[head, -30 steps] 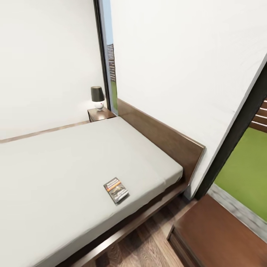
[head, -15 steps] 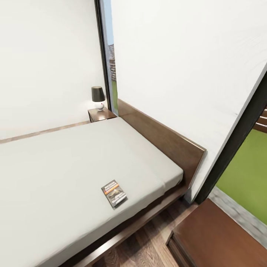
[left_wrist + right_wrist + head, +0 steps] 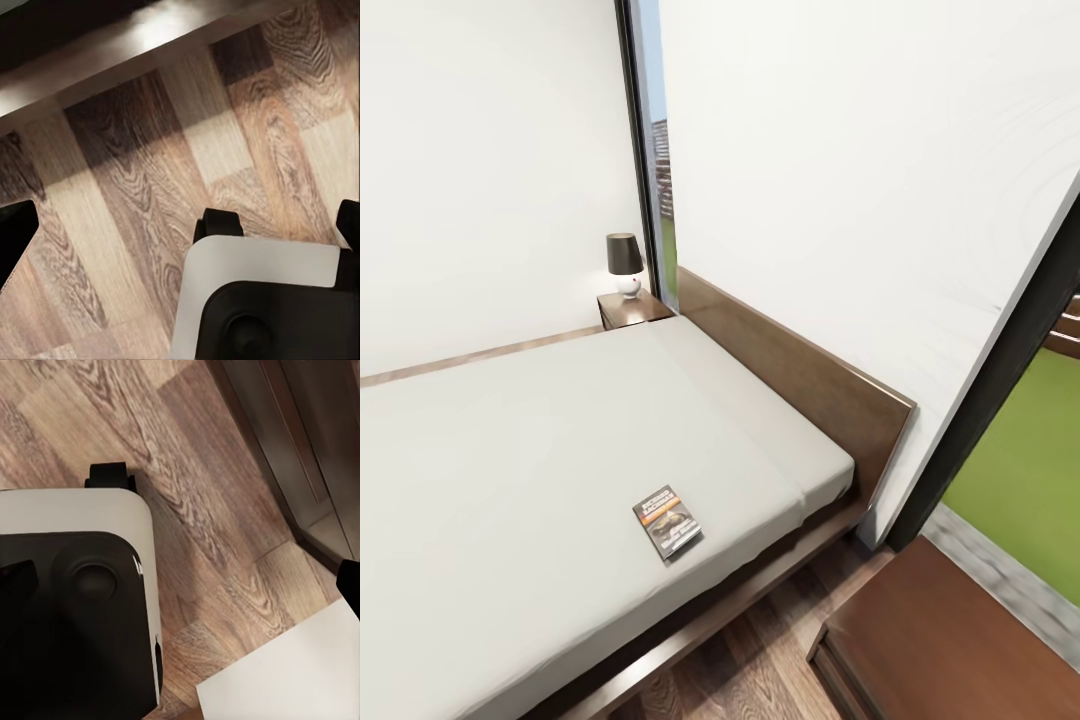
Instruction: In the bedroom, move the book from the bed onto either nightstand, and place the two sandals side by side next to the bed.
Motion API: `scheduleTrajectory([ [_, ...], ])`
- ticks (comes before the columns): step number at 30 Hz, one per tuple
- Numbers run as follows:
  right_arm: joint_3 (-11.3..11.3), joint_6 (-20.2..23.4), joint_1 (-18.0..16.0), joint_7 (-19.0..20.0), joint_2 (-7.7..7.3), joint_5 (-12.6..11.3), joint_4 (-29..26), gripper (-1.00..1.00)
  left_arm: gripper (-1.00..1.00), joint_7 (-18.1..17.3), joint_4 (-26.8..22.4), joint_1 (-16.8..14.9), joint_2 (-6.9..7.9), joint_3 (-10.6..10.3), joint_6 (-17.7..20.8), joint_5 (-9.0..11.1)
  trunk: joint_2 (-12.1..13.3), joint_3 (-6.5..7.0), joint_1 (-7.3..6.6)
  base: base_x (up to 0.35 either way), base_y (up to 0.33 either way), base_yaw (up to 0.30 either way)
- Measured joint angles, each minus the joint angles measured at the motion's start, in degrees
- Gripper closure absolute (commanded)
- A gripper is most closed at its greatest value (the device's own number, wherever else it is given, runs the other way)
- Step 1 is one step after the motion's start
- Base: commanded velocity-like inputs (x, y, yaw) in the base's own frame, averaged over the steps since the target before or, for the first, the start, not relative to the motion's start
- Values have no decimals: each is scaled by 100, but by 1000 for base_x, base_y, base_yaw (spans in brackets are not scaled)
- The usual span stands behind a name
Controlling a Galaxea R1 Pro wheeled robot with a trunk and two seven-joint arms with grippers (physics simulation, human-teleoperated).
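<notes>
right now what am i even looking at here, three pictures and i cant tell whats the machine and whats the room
It is a simulated wheeled robot with two arms, in a bedroom. The big picture comes from a camera on its head, looking down at the bed. A small book lies flat on the grey mattress near the front edge. A nightstand with a lamp stands at the far side of the bed, and another nightstand is close by at lower right. The other two pictures come from cameras on the arms, pointing down at the wood floor and the robot's own white and black base. Nothing is being held as far as these show; the jaws' state cannot be told.
</notes>
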Motion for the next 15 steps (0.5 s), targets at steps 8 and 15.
scheduleTrajectory([
  [8,0,-4,0,0,-4,7,-3,-100,-100,-557,-383,37,309,52,-141,47,0,0,0,0,0,0],
  [15,3,-5,0,0,-8,8,-7,-100,-100,-1589,-470,60,1410,267,22,343,0,0,0,0,0,0],
])
